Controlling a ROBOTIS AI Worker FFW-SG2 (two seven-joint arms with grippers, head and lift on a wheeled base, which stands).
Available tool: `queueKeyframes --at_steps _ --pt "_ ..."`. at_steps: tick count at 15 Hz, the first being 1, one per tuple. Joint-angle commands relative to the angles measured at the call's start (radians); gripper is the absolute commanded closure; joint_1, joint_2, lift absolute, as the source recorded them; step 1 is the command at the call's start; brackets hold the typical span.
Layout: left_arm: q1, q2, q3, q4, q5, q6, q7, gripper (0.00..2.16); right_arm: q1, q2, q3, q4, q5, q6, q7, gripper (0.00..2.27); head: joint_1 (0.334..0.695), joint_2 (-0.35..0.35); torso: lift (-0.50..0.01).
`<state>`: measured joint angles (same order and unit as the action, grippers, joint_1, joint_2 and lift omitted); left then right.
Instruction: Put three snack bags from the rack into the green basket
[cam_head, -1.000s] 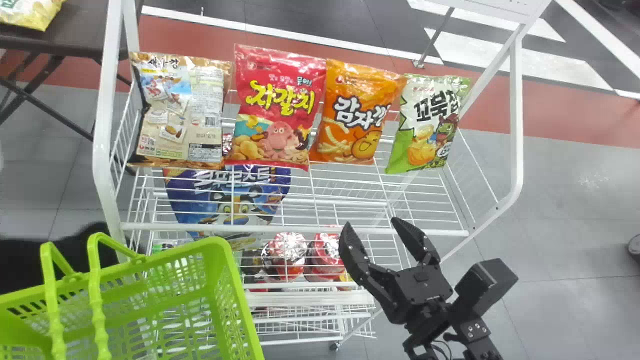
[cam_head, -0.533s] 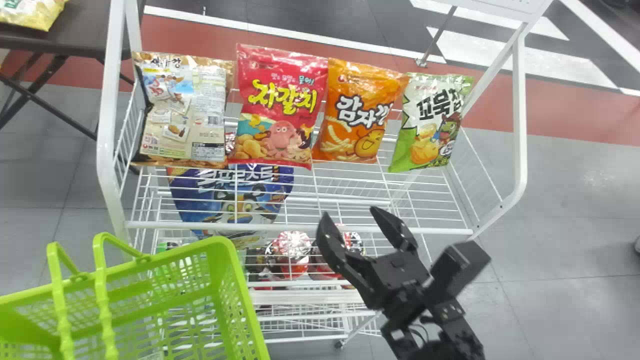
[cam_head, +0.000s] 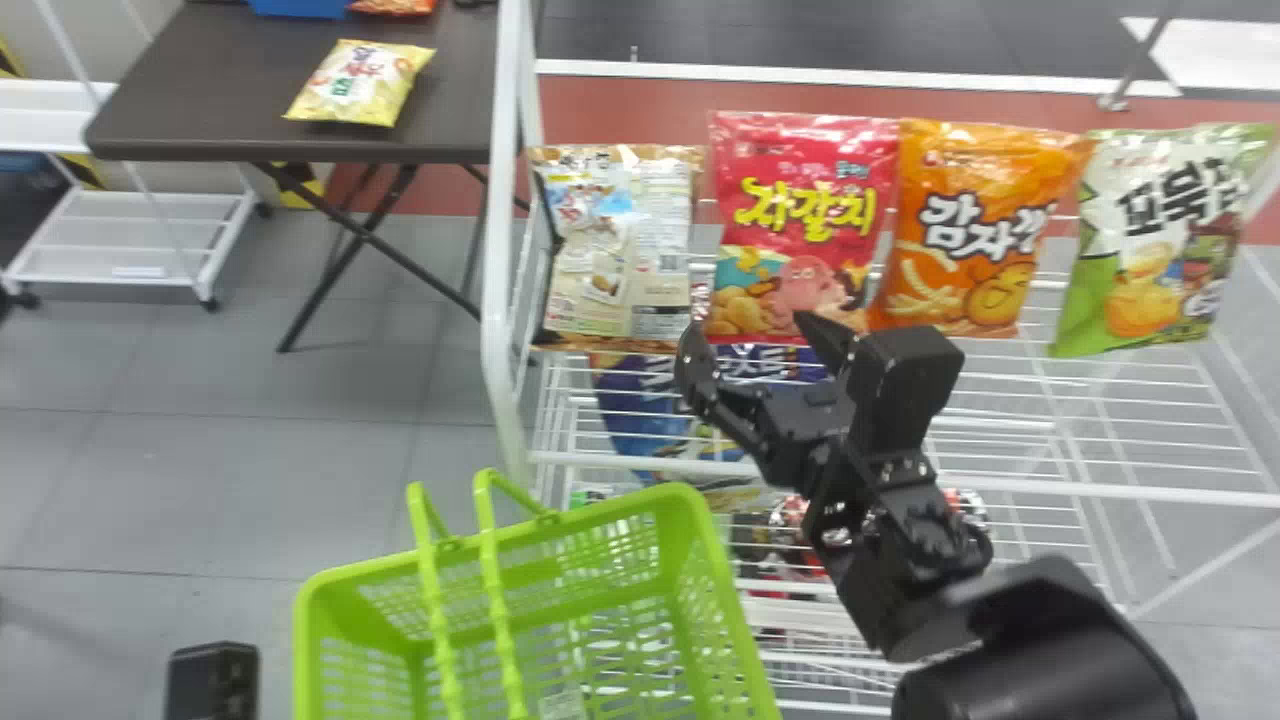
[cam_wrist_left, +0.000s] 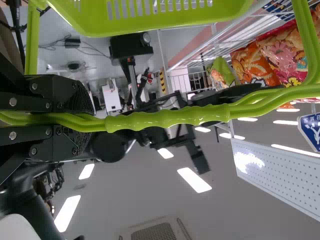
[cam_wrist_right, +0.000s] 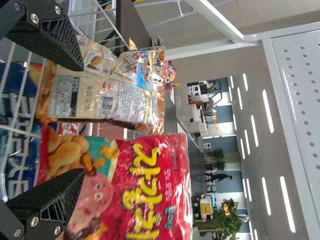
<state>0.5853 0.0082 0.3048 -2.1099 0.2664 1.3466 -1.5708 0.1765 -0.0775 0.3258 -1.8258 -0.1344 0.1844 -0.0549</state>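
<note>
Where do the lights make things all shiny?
Head view: pale glints on the red bag. Left wrist view: a white glare patch on the board with holes, and glowing ceiling lights. Right wrist view: more shine on the red bag.

In the head view, grey tiled floor (cam_head: 220, 490) spreads around nine o'clock, its thin joints showing. A red floor band (cam_head: 610, 105), edged by a white line (cam_head: 800, 74), crosses near twelve o'clock, with dark flooring (cam_head: 830, 40) beyond. A dark-topped bench (cam_head: 210, 100) on crossed black legs stands toward ten o'clock; a low white wheeled cart (cam_head: 140, 235) sits between nine and ten. The left wrist view has bright ceiling lights (cam_wrist_left: 194, 180) and a ceiling vent (cam_wrist_left: 155, 232); the right wrist view has rows of lights (cam_wrist_right: 267, 110) and leafy plants (cam_wrist_right: 227, 220).
</note>
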Motion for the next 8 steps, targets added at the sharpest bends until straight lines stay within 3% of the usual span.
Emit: queueKeyframes --at_steps 1,3,8 --pt "-0.028 0.002 -0.003 0.011 -0.006 0.003 -0.010 2.15 -0.103 0.050 0.027 0.106 0.029 0.005 0.000 0.10 0.695 0.071 0.000" --pt "-0.051 0.007 -0.012 0.030 -0.004 0.012 -0.010 2.15 -0.180 0.078 0.052 0.203 0.061 -0.001 0.000 0.10 0.695 0.099 0.000" --pt "-0.055 0.009 -0.010 0.030 -0.004 0.012 -0.010 2.15 -0.422 0.078 0.107 0.557 0.062 -0.044 -0.042 0.16 0.695 0.130 0.000"
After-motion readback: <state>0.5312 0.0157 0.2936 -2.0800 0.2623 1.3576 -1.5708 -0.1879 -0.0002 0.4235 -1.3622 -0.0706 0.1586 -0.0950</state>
